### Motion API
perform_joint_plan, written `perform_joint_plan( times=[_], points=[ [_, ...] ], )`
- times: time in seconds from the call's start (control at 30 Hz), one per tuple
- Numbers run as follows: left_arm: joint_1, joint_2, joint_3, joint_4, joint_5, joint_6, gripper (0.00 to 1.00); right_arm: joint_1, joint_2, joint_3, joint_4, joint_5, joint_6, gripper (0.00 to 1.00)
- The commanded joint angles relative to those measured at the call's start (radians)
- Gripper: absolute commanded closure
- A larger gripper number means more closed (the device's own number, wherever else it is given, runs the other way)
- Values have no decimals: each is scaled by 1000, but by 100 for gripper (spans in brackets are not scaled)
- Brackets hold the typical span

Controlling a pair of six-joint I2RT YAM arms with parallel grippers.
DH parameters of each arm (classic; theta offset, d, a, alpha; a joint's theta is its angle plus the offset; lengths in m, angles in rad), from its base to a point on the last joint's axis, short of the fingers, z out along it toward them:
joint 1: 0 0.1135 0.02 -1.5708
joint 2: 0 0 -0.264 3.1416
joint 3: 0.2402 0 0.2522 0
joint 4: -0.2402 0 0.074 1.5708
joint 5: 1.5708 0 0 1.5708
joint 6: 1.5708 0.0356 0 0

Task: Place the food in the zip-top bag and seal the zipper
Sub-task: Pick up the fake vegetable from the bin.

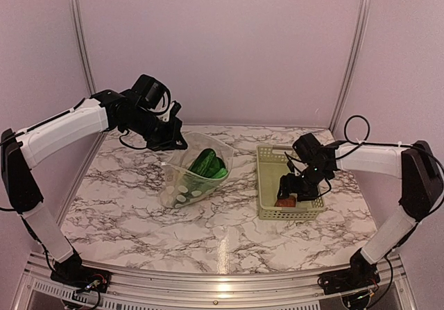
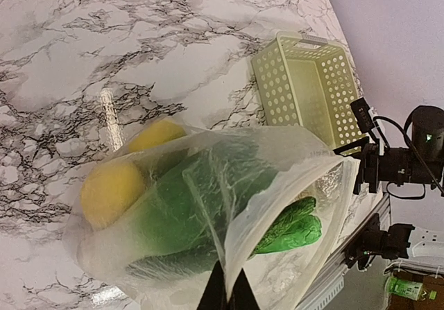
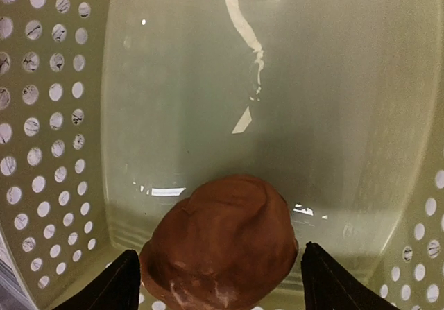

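Note:
The zip-top bag (image 1: 182, 185) lies on the marble with its mouth held up and open, and my left gripper (image 1: 171, 141) is shut on its rim (image 2: 239, 251). Through the plastic I see green leafy food (image 2: 295, 227) and two yellow pieces (image 2: 111, 192). I cannot pick out the zipper strip along the mouth. My right gripper (image 1: 290, 193) is down inside the pale green basket (image 1: 267, 185). It stands open, with its fingers (image 3: 114, 286) either side of a brown round item (image 3: 218, 240) on the basket floor.
The basket (image 2: 305, 88) sits right of the bag, a short gap between them. Its perforated walls (image 3: 41, 116) close in round my right gripper. Pale walls with metal posts (image 1: 80, 39) enclose the table on three sides.

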Motion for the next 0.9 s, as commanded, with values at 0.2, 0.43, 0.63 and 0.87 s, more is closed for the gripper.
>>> perform_joint_plan(
  times=[0.2,0.43,0.63,0.87],
  points=[
    [-5,-17,-24,1,16,11,99,-17,86,12,65,-44,104,20],
    [-5,-21,-40,1,18,13,99,-15,108,27,102,-73,122,28],
    [-5,-16,-45,4,18,11,99,-15,87,74,89,-29,105,43],
    [-6,-3,-34,13,26,4,99,-4,-21,171,122,-35,77,51]
  ],
)
